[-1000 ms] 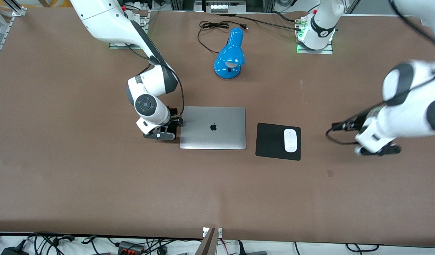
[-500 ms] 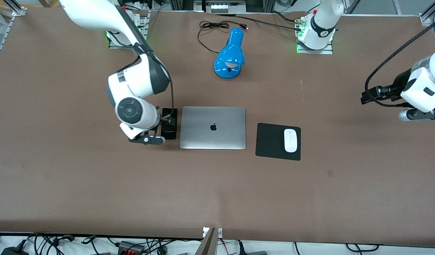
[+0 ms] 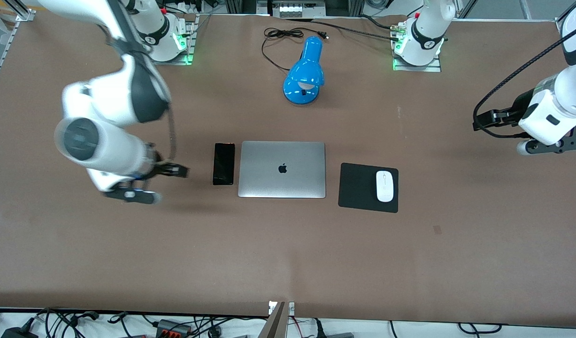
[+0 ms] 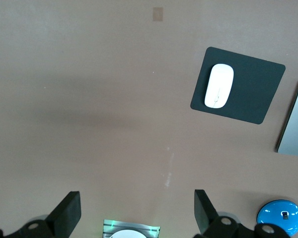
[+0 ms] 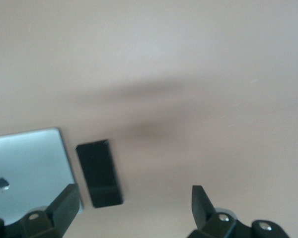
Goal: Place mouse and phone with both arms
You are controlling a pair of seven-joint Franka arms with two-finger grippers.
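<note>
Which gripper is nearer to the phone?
The right gripper: it hangs open over bare table beside the phone. The left gripper is open over the table's left-arm end, past the mouse.

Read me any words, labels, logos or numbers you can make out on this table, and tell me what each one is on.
No readable words or numbers.
Apple logo, a sign and not text: on the lid of the closed laptop.
Small dark mark on the left arm's base: too small to read.
The phone, the mouse, the mouse pad and the blue lamp show no lettering.
</note>
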